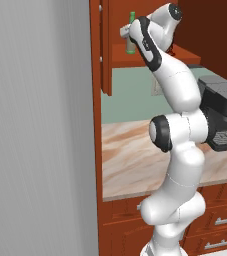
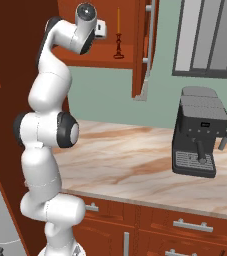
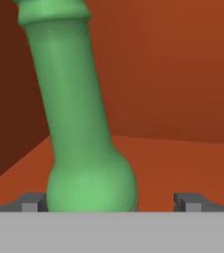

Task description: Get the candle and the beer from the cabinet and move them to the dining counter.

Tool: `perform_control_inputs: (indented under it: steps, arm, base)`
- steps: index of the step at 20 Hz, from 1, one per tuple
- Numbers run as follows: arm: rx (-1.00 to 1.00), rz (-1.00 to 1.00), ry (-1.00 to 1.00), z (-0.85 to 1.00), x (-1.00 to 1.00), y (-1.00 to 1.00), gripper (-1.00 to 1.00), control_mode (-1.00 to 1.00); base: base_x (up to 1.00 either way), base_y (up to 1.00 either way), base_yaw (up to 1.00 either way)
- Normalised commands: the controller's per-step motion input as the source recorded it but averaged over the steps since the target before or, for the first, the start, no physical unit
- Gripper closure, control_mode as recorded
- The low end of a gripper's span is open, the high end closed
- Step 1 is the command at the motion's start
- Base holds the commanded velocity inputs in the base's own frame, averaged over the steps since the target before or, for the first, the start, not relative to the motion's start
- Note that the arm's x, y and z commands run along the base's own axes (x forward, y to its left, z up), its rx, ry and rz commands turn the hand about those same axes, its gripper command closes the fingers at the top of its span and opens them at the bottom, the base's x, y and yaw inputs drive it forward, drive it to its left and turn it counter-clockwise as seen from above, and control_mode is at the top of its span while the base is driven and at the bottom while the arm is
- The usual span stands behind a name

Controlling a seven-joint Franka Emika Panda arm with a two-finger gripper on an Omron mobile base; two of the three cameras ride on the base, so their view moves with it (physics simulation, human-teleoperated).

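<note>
Closest to you, the arm rises over the front edge of the marbled worktop (image 2: 135, 150), with drawers (image 2: 185, 225) under that edge. Toward the back right of the worktop stands a dark coffee machine (image 2: 199, 132), well apart from the arm. Follow the arm up and you reach the cabinet (image 2: 140, 45), whose door hangs open with its grey bar handle (image 2: 148, 35) facing you in the right base view. The gripper (image 3: 111, 200) is inside the cabinet at shelf level, its jaws spread wide apart and clamped on nothing. In the hand view the beer (image 3: 76, 123) stands between the two fingertips (image 3: 32, 202), nearer the left one and leaning slightly in that tilted view; you cannot tell whether that tip touches the glass, while the right tip is clear of it. In the left base view the beer (image 1: 131, 35) shows upright near the left end of the shelf, just beside the hand. Further along the shelf, near its right edge by the open door, the candle (image 2: 118, 35) stands upright on its dark holder, apart from the bottle and the gripper
</note>
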Motion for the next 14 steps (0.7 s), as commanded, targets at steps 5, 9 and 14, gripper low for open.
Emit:
perform_control_inputs:
  steps: [5,9,14]
  arm:
    - [0.00,0.03,0.00,-0.04,0.12,0.05,-1.00,-1.00]
    - [-0.01,0.03,0.00,-0.03,0.09,0.09,1.00,-1.00]
    - [-0.01,0.00,-0.01,0.00,0.01,0.05,1.00,-1.00]
  base:
    - [0.00,0.00,0.00]
    - [0.00,0.00,0.00]
    - [0.00,0.00,0.00]
